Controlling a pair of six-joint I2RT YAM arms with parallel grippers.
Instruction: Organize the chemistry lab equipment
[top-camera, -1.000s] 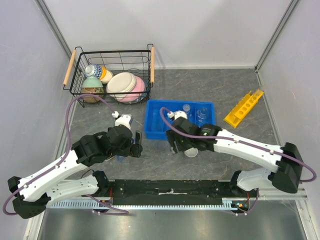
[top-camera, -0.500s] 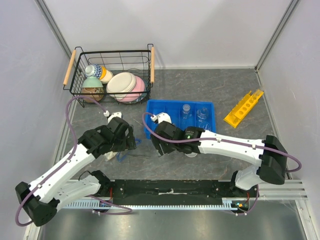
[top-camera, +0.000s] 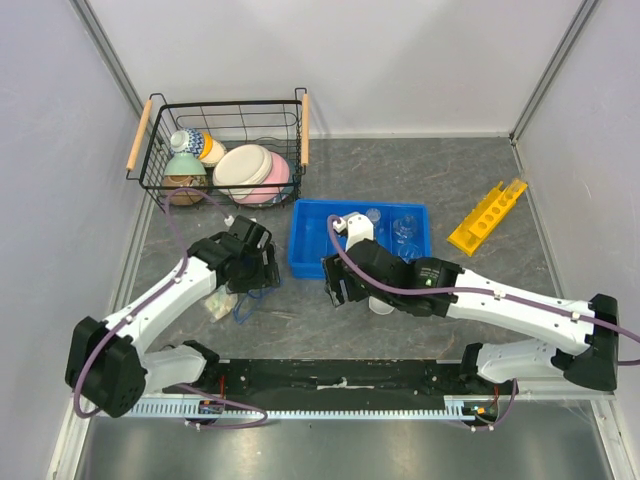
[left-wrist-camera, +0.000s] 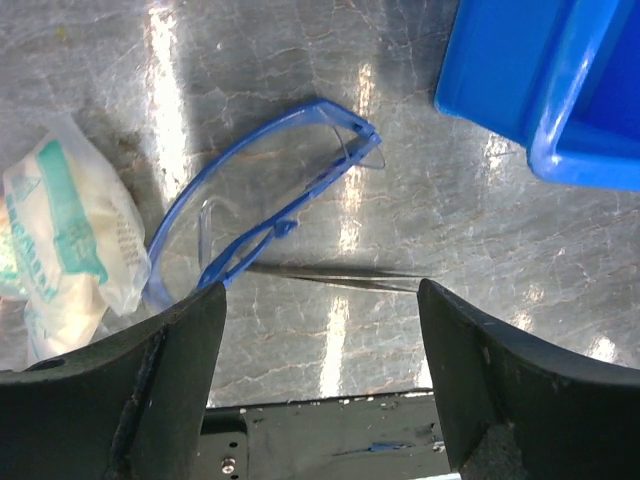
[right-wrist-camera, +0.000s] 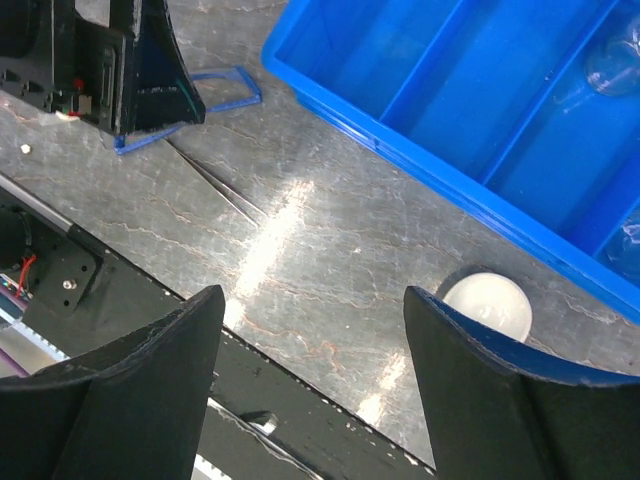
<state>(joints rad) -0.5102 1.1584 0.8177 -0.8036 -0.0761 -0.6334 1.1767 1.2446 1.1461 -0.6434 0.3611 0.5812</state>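
- Grey marbled table (top-camera: 420, 170), with pale walls round it.
- One yellow rack (top-camera: 487, 216) lies well to the right of the blue tray (top-camera: 310, 245). Its long side slants from near-left to far-right, and its holes face up.
- Two clear glass pots (top-camera: 404, 228) stand in the tray's right part.
- One white round dish (right-wrist-camera: 487, 303) sits on the table just beside the tray's near edge.
- One pair of thin metal tweezers (left-wrist-camera: 330, 277) lies flat off the tray's near-left corner.
- Left claw (left-wrist-camera: 322, 300) hovers over the tweezers, fingers wide apart, holding nothing.
- Right claw (right-wrist-camera: 315, 300) hangs by the tray's near edge, wide apart too, and empty.
- One pair of blue glasses (left-wrist-camera: 270, 215) touches the tweezers. One white packet (left-wrist-camera: 60, 250) lies further left, its green writing too blurry to read.
- One wire basket (top-camera: 225, 110) of bowls stands behind the tray, to the left.
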